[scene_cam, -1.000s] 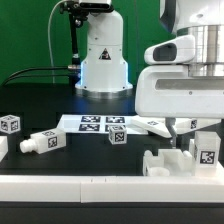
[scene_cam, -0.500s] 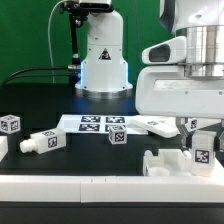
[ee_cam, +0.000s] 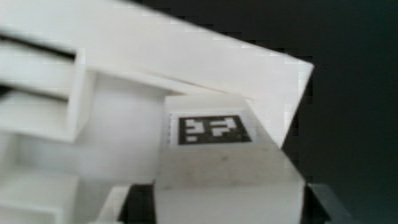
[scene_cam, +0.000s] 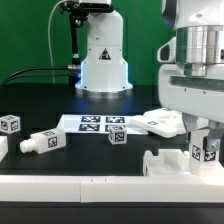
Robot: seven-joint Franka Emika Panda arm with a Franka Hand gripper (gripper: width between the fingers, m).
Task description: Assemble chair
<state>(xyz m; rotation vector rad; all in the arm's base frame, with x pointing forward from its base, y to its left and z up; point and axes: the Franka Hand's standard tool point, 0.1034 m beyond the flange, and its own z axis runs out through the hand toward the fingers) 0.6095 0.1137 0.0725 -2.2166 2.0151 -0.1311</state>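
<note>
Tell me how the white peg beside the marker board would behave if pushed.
The peg looks like hard plastic, so probably stiff and light. Lying on its side, it might roll or swivel rather than slide straight.

No words, brands or numbers are showing clearly enough to read. A black warning triangle (scene_cam: 101, 57) is standing on the white base (scene_cam: 102, 78); its symbol is too small to make out. Square black-and-white tags (scene_cam: 88, 121) are showing on the marker board (scene_cam: 66, 122), the cube (scene_cam: 11, 125), the peg (scene_cam: 40, 142), the small cube (scene_cam: 117, 137), the slab (scene_cam: 160, 124) and the post (scene_cam: 208, 151). In the wrist view, one such tag (ee_cam: 212, 130) is facing the camera on the post.
</note>
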